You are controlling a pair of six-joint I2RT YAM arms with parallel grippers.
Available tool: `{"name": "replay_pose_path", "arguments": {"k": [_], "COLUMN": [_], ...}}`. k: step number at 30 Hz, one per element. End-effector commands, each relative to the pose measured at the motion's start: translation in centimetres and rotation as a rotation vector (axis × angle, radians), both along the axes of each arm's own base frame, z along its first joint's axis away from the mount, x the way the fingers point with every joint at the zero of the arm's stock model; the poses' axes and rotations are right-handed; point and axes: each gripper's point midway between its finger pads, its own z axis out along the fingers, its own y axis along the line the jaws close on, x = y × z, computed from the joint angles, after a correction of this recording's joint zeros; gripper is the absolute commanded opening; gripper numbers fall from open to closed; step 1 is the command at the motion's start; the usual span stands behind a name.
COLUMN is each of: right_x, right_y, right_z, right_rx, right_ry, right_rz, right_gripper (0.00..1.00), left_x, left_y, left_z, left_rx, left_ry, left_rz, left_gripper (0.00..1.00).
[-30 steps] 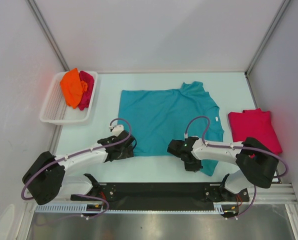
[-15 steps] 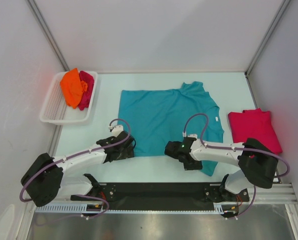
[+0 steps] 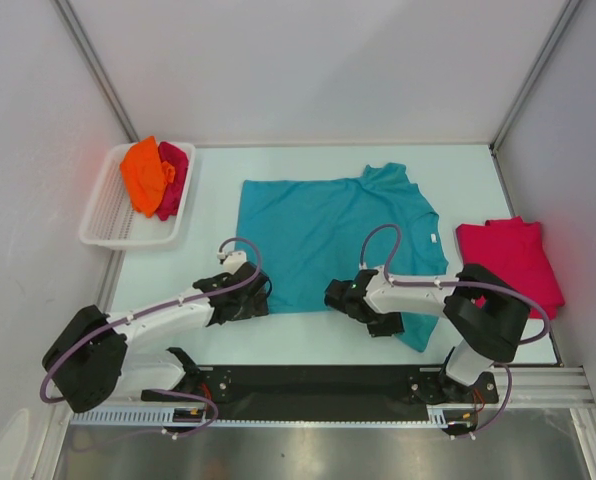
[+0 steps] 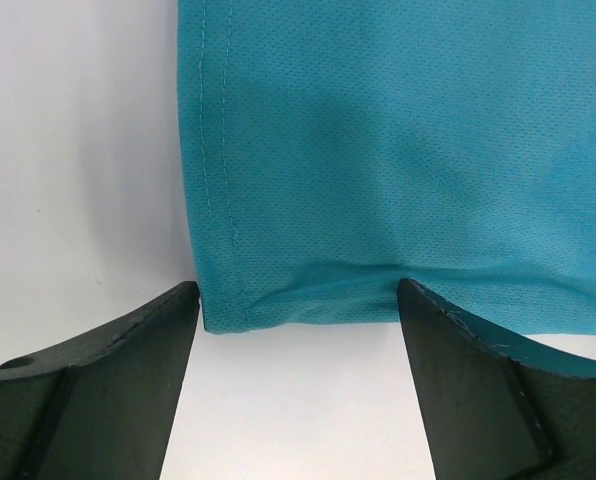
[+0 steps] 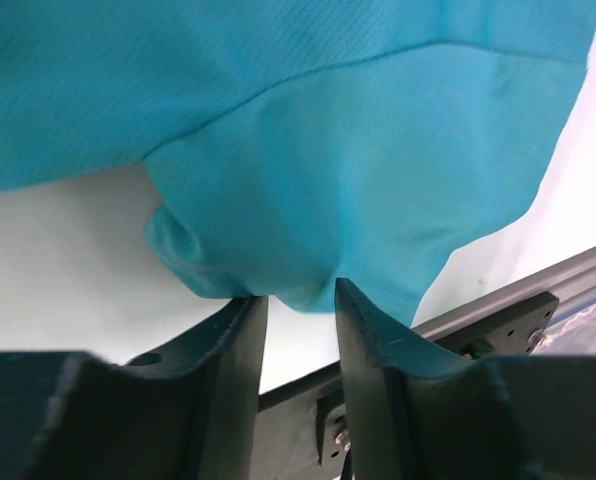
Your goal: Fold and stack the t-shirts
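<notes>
A teal t-shirt (image 3: 328, 235) lies spread flat in the middle of the table. My left gripper (image 3: 258, 300) stands open at its near left corner. In the left wrist view that corner (image 4: 228, 310) sits on the table between the wide-apart fingertips (image 4: 138, 370), untouched. My right gripper (image 3: 338, 297) is at the near hem, to the right. Its jaws stand partly open, and a bunched fold of teal cloth (image 5: 278, 240) rests just past the tips, not pinched. A folded crimson-pink t-shirt (image 3: 508, 258) lies at the right. An orange t-shirt (image 3: 143, 172) and another crimson-pink t-shirt (image 3: 175, 178) sit crumpled in the basket.
The white slatted basket (image 3: 108, 225) stands at the far left by the left wall. White walls close in the left, back and right sides. A black rail (image 3: 318, 382) carrying the arm bases runs along the near edge.
My right gripper has opened and has shifted a little. The left gripper has widened slightly and stayed put.
</notes>
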Motion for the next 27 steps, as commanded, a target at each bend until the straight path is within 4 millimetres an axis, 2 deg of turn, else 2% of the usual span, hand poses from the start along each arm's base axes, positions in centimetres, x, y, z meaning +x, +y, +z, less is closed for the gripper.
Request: {"name": "replay_pose_path", "arguments": {"k": [1, 2, 3, 4, 6, 13, 14, 15, 22, 27], "right_x": [1.8, 1.8, 1.8, 1.7, 1.6, 1.4, 1.3, 1.4, 0.3, -0.8], "right_y": [0.7, 0.6, 0.7, 0.6, 0.6, 0.4, 0.4, 0.4, 0.3, 0.3], "right_z": [-1.0, -1.1, -1.2, -1.2, -1.3, -0.8, -0.6, -0.4, 1.4, 4.1], "right_rx": [0.028, 0.027, 0.034, 0.038, 0.044, 0.058, 0.061, 0.064, 0.085, 0.118], "right_ry": [-0.061, -0.057, -0.056, -0.054, -0.048, -0.058, -0.058, -0.062, -0.077, -0.109], "right_rz": [-0.012, -0.013, -0.014, -0.014, -0.020, -0.025, -0.024, -0.026, -0.039, -0.067], "right_gripper": [0.34, 0.30, 0.20, 0.15, 0.00, 0.00, 0.00, 0.00, 0.00, 0.00], "left_x": [0.8, 0.9, 1.0, 1.0, 1.1, 1.1, 1.1, 1.1, 1.0, 0.4], "left_y": [-0.5, -0.6, -0.7, -0.8, -1.1, -1.9, -1.9, -1.9, -1.4, -0.9], "left_z": [0.6, 0.6, 0.7, 0.7, 0.7, 0.3, 0.5, 0.7, 2.8, 5.1], "left_rx": [0.012, 0.013, 0.010, 0.011, 0.001, -0.036, -0.034, -0.036, -0.031, -0.056], "left_ry": [-0.023, -0.024, -0.024, -0.025, -0.024, -0.021, -0.022, -0.028, -0.050, -0.071], "left_rz": [-0.023, -0.029, -0.030, -0.036, -0.045, -0.076, -0.071, -0.070, -0.079, -0.080], "left_gripper": [0.86, 0.84, 0.83, 0.82, 0.74, 0.41, 0.10, 0.06, 0.02, 0.02]}}
